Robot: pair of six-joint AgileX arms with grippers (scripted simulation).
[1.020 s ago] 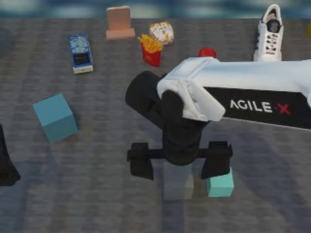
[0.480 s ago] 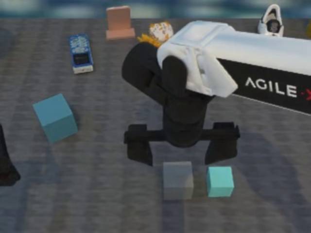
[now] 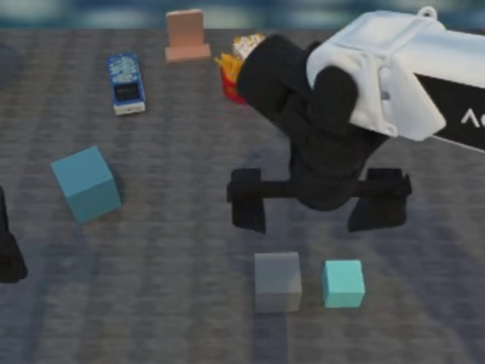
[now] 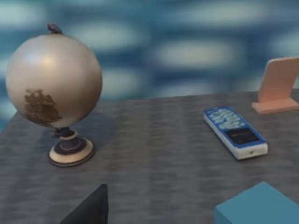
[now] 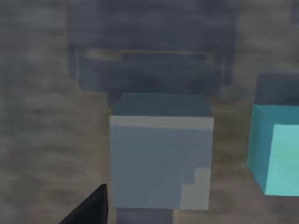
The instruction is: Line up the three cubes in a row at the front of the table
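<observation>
The grey cube (image 3: 277, 281) rests near the table's (image 3: 167, 303) front edge. The small turquoise cube (image 3: 342, 283) sits just to its right with a narrow gap between them. The large blue-teal cube (image 3: 86, 183) lies apart at the left, turned at an angle. My right gripper (image 3: 312, 221) hangs open above and behind the grey cube, holding nothing. The right wrist view looks down on the grey cube (image 5: 161, 163) and the turquoise cube (image 5: 275, 154), with one fingertip (image 5: 91, 210) showing. My left gripper (image 3: 6, 262) is at the left edge, open, near the blue-teal cube (image 4: 261, 207).
Along the back stand a tan upright block (image 3: 186, 35), a blue remote (image 3: 125, 83), a carton of fries (image 3: 233, 73) and a wrapped snack (image 3: 247, 44). A globe (image 4: 53, 84) on a stand occupies the far left corner. My right arm covers the back right.
My right gripper has risen off the grey cube and drawn back to the right, jaws open. The grey cube stays on the table beside the turquoise one. The left arm has just started to move, shifting slightly back and to the left.
</observation>
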